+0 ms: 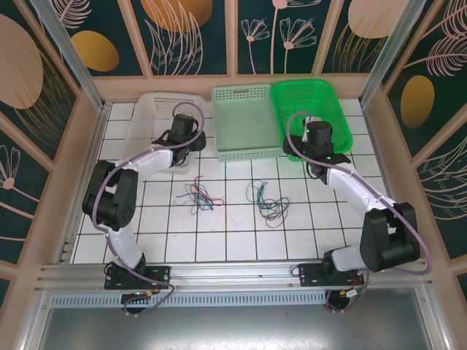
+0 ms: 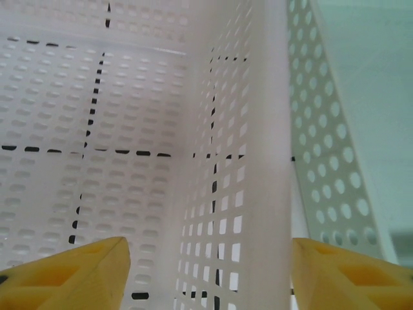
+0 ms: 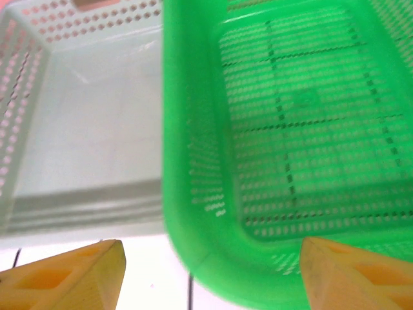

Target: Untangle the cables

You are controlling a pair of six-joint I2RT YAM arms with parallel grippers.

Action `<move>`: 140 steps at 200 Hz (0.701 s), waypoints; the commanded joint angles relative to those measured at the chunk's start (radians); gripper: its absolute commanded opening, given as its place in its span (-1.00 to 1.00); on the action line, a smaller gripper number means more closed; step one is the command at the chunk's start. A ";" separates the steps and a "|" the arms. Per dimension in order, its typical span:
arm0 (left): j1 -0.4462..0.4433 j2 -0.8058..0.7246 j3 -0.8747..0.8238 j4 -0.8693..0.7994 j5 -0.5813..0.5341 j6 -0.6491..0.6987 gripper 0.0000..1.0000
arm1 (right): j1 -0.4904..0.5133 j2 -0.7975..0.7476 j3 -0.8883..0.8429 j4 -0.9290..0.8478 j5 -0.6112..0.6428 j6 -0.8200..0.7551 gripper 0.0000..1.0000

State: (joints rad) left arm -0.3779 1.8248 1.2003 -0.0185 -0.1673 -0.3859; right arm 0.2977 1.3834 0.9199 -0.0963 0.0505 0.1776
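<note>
Top external shows the cables lying on the table, near of three baskets and roughly midway between the arms. They sit in two loose knots, a left clump of red, blue and dark strands and a right clump that is mostly green with some red. The clumps are close together but not touching, and neither arm is at them. Both arms reach to the far row instead. In the left wrist view the left gripper has its yellow fingers well apart, with the right wall of the white basket standing upright between them. Nothing is clamped, and the jaws are still opening, not closing on that wall. In the right wrist view the right gripper is also spread and empty, hovering just over the near left corner of the green basket, with the mint basket beside it on the left. The baskets look bare inside, which suggests they are meant to receive separated strands – so the sorting proper seems not yet begun. The wires are hair-thin and limp, so a pinch on one will likely drag its neighbours along. Each arm probably needs to hold its own strand and pull the two apart.
</note>
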 commanded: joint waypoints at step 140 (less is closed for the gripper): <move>-0.255 -0.239 -0.206 0.079 0.195 0.114 0.73 | 0.187 0.083 -0.172 -0.008 -0.251 0.029 -0.02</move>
State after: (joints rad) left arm -0.5728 1.5486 1.0000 0.0917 -0.0452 -0.2989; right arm 0.4808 1.4624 0.7673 -0.1322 -0.2295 0.1715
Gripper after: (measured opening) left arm 0.884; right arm 0.526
